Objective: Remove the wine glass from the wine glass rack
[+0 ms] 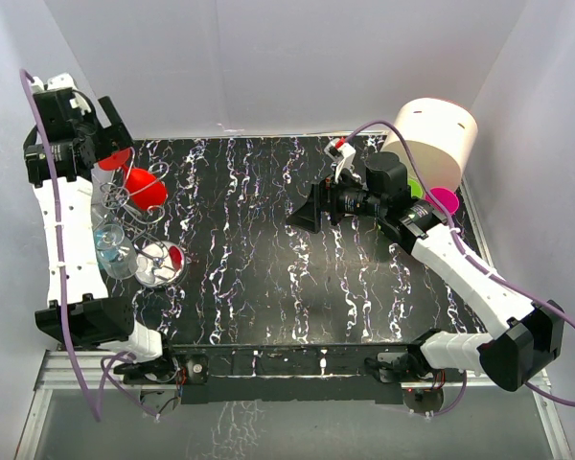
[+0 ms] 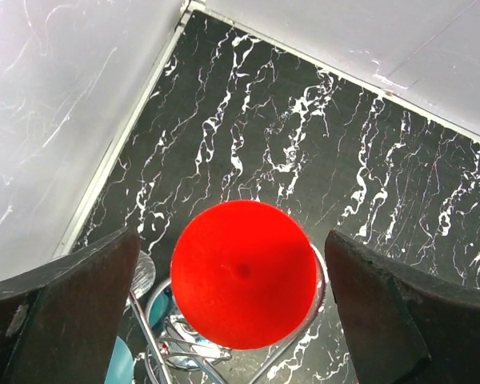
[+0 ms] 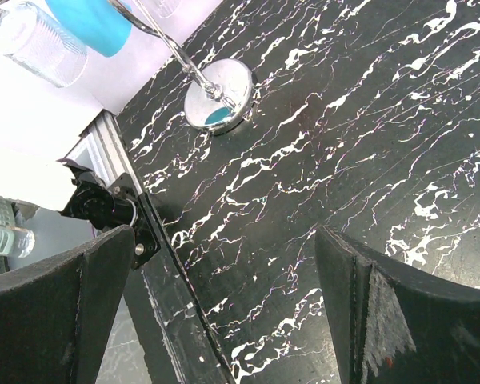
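- While the overhead view sets the wine glass rack at the table's 9 o'clock edge, the left wrist view shows the red wine glass foot-up on the wire. It sits centred between the left gripper's wide-apart fingers, touching neither.
- Right wrist view shows the rack's base disc at 11 o'clock, with a blue glass and a clear ribbed glass hanging above.
- Right gripper, jaws spread on nothing, hovers mid-table, pointing toward 9 o'clock.
- Side wall crowds the rack at 9 o'clock; bare marble opens toward 3 o'clock.
- Cream cylinder stands at 2 o'clock with a magenta object beside it; its inside is hidden.
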Action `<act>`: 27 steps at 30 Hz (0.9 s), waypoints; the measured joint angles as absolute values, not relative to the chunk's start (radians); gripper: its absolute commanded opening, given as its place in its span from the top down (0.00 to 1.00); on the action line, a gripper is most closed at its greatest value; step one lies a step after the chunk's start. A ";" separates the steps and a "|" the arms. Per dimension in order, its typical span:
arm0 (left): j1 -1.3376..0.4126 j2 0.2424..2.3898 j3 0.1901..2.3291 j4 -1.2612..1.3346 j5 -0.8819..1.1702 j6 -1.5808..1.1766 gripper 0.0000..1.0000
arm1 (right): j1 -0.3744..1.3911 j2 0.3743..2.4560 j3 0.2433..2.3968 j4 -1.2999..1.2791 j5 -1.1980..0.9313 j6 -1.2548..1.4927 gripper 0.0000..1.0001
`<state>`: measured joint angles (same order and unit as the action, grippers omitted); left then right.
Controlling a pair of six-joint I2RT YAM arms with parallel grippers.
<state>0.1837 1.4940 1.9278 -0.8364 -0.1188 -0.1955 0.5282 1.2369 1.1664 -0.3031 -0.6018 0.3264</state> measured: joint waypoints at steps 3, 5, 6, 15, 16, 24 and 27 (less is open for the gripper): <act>0.221 1.490 1.903 -0.832 -0.071 -0.217 0.01 | 0.528 1.237 1.163 -0.303 -0.601 0.326 0.06; 0.240 1.491 1.895 -0.830 -0.043 -0.230 0.01 | 0.528 1.237 1.158 -0.302 -0.601 0.326 0.06; 0.247 1.491 1.895 -0.830 -0.031 -0.237 0.01 | 0.528 1.237 1.153 -0.302 -0.601 0.324 0.06; 0.273 1.488 1.858 -0.807 0.035 -0.276 0.01 | 0.528 1.237 1.135 -0.302 -0.601 0.321 0.06; 0.273 1.488 1.854 -0.804 0.041 -0.279 0.01 | 0.528 1.237 1.134 -0.303 -0.601 0.321 0.06; 0.276 1.486 1.841 -0.793 0.072 -0.293 0.01 | 0.528 1.237 1.134 -0.302 -0.601 0.320 0.06; 0.276 1.486 1.837 -0.792 0.084 -0.297 0.03 | 0.528 1.237 1.133 -0.302 -0.601 0.320 0.06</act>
